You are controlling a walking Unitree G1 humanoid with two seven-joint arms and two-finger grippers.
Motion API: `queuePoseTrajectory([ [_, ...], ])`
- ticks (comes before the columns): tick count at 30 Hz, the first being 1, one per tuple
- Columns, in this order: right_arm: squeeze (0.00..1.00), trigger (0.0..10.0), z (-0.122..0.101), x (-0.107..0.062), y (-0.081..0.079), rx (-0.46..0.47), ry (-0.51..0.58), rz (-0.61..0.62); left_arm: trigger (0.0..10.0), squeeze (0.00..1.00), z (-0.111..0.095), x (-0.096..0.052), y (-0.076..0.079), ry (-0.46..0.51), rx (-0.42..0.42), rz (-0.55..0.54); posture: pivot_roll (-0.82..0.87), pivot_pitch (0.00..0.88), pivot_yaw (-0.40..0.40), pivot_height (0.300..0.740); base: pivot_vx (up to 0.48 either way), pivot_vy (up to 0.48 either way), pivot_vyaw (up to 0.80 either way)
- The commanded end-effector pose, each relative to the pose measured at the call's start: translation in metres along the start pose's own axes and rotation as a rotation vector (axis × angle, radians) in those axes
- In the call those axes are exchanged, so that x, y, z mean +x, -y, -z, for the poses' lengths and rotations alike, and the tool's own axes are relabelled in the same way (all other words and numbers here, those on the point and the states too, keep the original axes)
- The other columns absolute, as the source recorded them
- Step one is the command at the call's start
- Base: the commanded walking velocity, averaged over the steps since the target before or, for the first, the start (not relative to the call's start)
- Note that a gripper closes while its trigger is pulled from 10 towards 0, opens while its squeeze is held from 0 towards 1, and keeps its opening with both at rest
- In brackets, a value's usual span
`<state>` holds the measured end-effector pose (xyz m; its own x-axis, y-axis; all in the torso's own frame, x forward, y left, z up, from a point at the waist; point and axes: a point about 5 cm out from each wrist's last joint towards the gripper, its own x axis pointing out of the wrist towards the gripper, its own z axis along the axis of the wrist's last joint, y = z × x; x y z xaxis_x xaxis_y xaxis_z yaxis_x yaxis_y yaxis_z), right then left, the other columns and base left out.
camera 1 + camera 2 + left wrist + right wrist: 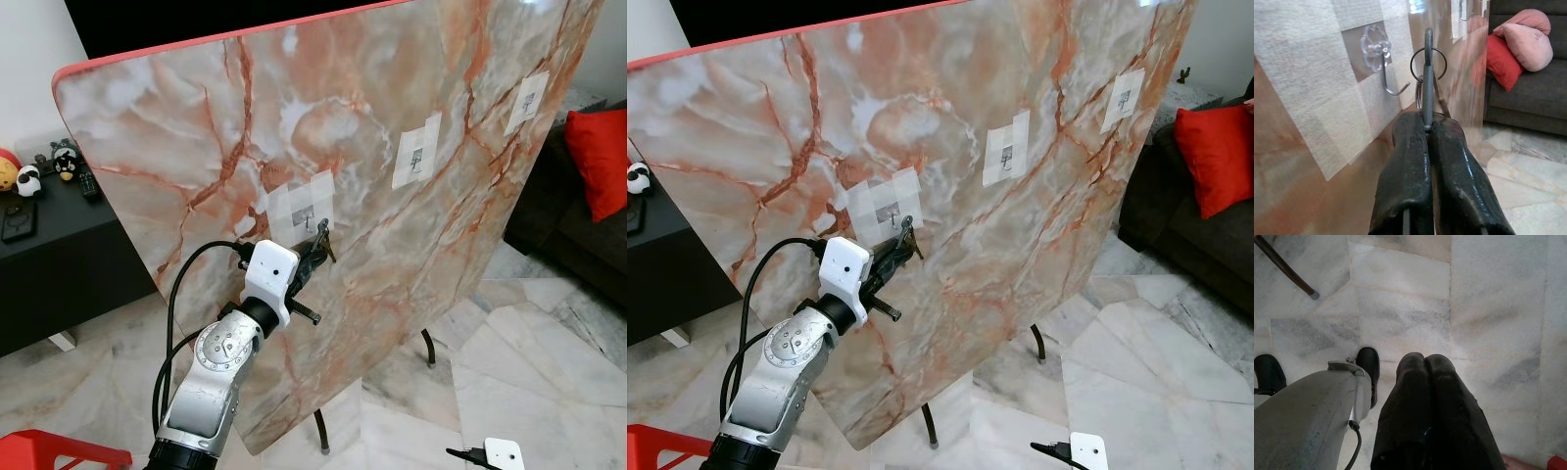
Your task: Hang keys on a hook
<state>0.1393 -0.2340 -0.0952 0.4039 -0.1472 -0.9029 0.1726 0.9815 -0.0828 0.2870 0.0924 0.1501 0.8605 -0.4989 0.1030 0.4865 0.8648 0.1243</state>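
Your left gripper is pinched shut on the keys, their split ring standing up just beside the clear hook taped well in from the edges of the tilted marble tabletop. The keys look light, stiff and slick; grip the flat blade so the ring stays free. Your right gripper hangs idle, fingers together, over the floor.
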Motion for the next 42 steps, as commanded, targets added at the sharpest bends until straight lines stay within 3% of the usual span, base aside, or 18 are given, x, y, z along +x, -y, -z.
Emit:
queuePoseTrajectory([
  [1, 0.00, 10.0, 0.000, 0.000, -0.001, 0.003, 0.002, -0.002, 10.0, 0.00, -0.009, 0.002, -0.005, 0.034, -0.002, -0.030, -0.01, 0.000, -0.021, 0.740, 0.000, 0.000, 0.00],
  [12, 0.00, 10.0, -0.001, 0.000, -0.001, 0.003, 0.002, -0.001, 10.0, 0.00, -0.012, 0.000, -0.014, 0.061, -0.039, -0.106, -0.01, 0.000, -0.024, 0.740, 0.000, 0.000, 0.00],
  [24, 0.00, 10.0, -0.002, 0.000, 0.000, -0.003, 0.003, -0.003, 10.0, 0.00, -0.015, -0.005, -0.016, 0.085, -0.070, -0.107, 0.00, 0.000, -0.028, 0.740, 0.000, 0.000, 0.00],
  [42, 0.00, 10.0, -0.002, 0.000, 0.000, -0.020, 0.001, -0.006, 10.0, 0.00, -0.003, -0.013, -0.022, 0.013, -0.048, -0.124, 0.00, 0.000, -0.030, 0.740, 0.000, 0.000, 0.00],
])
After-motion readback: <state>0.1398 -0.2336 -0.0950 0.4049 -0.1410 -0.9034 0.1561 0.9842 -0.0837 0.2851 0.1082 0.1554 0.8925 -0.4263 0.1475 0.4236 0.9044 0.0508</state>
